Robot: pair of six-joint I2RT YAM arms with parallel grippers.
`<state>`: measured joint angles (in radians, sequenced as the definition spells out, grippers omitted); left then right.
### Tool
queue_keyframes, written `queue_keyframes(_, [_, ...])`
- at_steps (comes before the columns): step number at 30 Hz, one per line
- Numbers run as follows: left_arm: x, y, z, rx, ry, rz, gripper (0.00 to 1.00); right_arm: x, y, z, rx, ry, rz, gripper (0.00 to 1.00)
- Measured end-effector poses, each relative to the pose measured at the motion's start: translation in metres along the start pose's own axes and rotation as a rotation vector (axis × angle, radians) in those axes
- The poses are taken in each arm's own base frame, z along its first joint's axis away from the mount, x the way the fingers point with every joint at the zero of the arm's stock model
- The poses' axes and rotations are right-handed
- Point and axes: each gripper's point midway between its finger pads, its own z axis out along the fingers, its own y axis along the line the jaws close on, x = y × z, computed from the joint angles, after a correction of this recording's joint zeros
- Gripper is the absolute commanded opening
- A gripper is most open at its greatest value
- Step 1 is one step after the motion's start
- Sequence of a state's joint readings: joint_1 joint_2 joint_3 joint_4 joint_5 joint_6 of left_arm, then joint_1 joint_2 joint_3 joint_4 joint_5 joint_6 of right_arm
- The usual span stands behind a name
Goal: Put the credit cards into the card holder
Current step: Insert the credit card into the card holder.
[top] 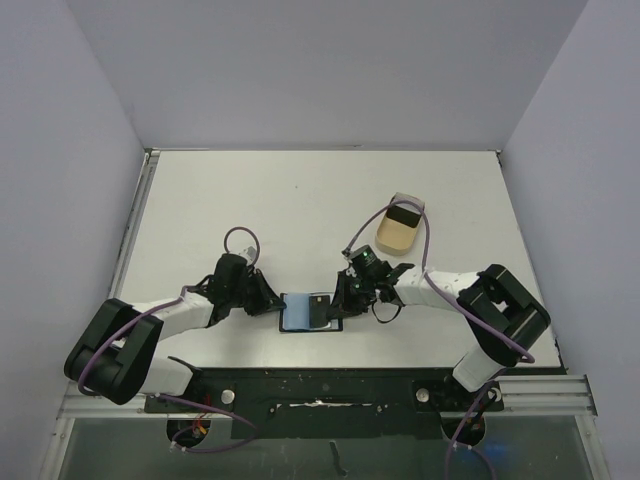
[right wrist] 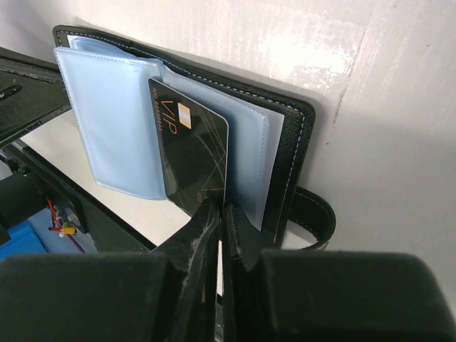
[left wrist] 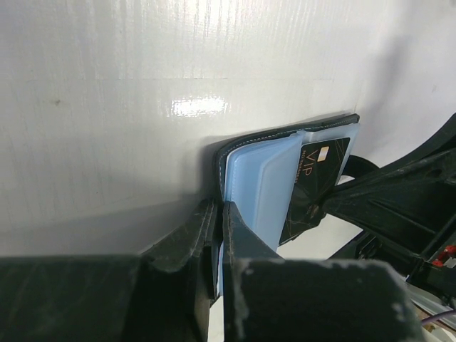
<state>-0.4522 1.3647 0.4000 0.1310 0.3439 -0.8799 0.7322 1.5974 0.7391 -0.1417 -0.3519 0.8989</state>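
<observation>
The black card holder point(top: 296, 312) lies open near the table's front edge, its bluish-grey sleeves fanned out point(right wrist: 114, 114). My left gripper point(left wrist: 217, 214) is shut on the holder's left cover edge point(left wrist: 222, 160). My right gripper point(right wrist: 222, 212) is shut on the lower edge of a black credit card with gold "VIP" lettering point(right wrist: 192, 153). That card stands between two sleeves, its upper part lying uncovered on top of them. The snap strap point(right wrist: 317, 221) curls out at the holder's right side. From above, the two grippers point(top: 272, 303) point(top: 340, 305) flank the holder.
A beige oval tray point(top: 392, 240) sits behind the right arm, with a dark card point(top: 403, 216) at its far end. The arms' mounting rail point(top: 330, 385) runs along the near edge. Purple-grey walls enclose the white table on three sides.
</observation>
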Motion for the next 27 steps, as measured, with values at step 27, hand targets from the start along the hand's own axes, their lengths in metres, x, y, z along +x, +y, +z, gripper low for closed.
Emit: queue_keyframes(27, [0.0003,0.0010,0.0001,0.009,-0.011,-0.002,0.00,-0.0029,0.0024,0.0047,0.005,0.017,0.004,0.00])
